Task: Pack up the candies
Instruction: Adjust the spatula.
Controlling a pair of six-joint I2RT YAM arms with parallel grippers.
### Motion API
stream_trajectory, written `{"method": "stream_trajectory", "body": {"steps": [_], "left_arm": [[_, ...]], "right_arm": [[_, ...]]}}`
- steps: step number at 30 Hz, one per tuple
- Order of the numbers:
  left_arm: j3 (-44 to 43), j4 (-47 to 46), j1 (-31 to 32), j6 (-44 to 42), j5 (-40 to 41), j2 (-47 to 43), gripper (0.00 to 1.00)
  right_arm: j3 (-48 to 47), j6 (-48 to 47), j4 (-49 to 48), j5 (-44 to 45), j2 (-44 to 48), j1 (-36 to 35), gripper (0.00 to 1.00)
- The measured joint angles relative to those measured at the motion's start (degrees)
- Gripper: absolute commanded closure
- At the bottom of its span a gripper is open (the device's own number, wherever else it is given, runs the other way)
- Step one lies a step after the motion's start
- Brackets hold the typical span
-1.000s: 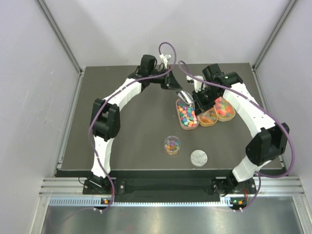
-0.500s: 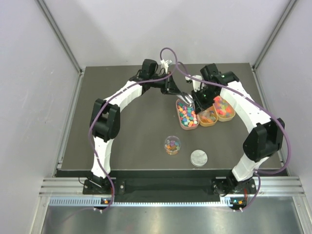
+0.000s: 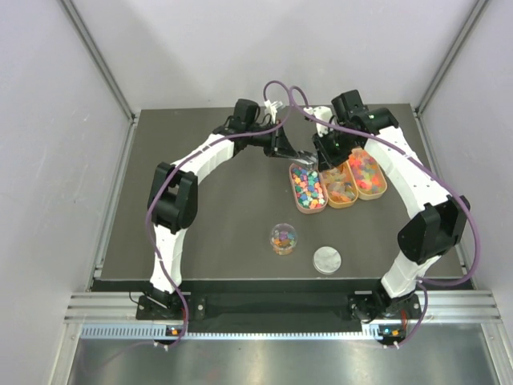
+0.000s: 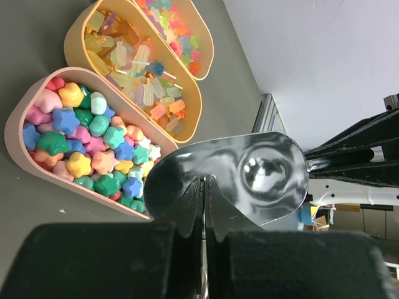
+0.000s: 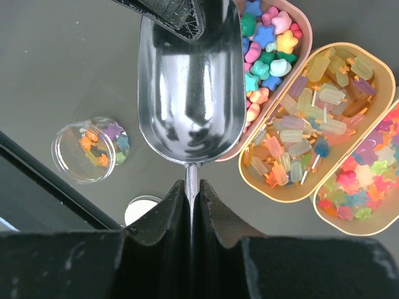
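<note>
The candies (image 5: 267,36) fill three oval trays (image 4: 12,134) set side by side at the table's (image 3: 216,200) far right, long axes running near to far. Over the leftmost tray's far end, a scoop (image 5: 190,87) lies crosswise. The right gripper (image 5: 192,187) is clamped on its handle and the left gripper (image 4: 204,187) is pinched on its front rim. Bare tabletop spreads left of the trays; a jar (image 3: 283,238) sits nearer the front edge.
</note>
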State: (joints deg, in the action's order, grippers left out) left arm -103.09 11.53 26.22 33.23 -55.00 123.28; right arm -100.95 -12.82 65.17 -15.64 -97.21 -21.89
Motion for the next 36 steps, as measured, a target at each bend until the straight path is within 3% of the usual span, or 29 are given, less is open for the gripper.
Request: {"method": "stream_trajectory", "body": {"steps": [19,21,23,25,26,30,36], "left_arm": [[0.0,-1.3,1.3,1.2,0.5,0.0,1.00],[0.0,-1.2,1.3,1.1,0.6,0.0,0.68],[-0.9,-0.4,1.2,-0.2,1.4,0.1,0.42],[-3.8,2.4,0.9,-2.8,3.4,0.6,0.24],[-5.9,3.8,0.7,-4.8,5.1,0.9,0.02],[-12.2,6.8,-0.8,-12.3,13.4,1.2,0.02],[-15.0,7.1,-3.3,-21.3,26.1,4.3,0.04]], "right_arm": [[-4.9,1.7,-0.8,0.4,0.0,-0.1,1.00],[-4.8,2.1,-0.9,0.6,0.0,-0.1,1.00],[-3.9,2.8,-1.6,1.2,0.3,-0.1,1.00],[-0.8,4.0,-3.3,2.4,1.5,-0.1,1.00],[0.8,4.5,-3.3,2.8,2.2,0.0,1.00],[8.4,7.4,-2.8,3.6,5.1,0.3,1.00],[14.5,11.7,-1.8,3.7,6.1,0.7,1.00]]}}
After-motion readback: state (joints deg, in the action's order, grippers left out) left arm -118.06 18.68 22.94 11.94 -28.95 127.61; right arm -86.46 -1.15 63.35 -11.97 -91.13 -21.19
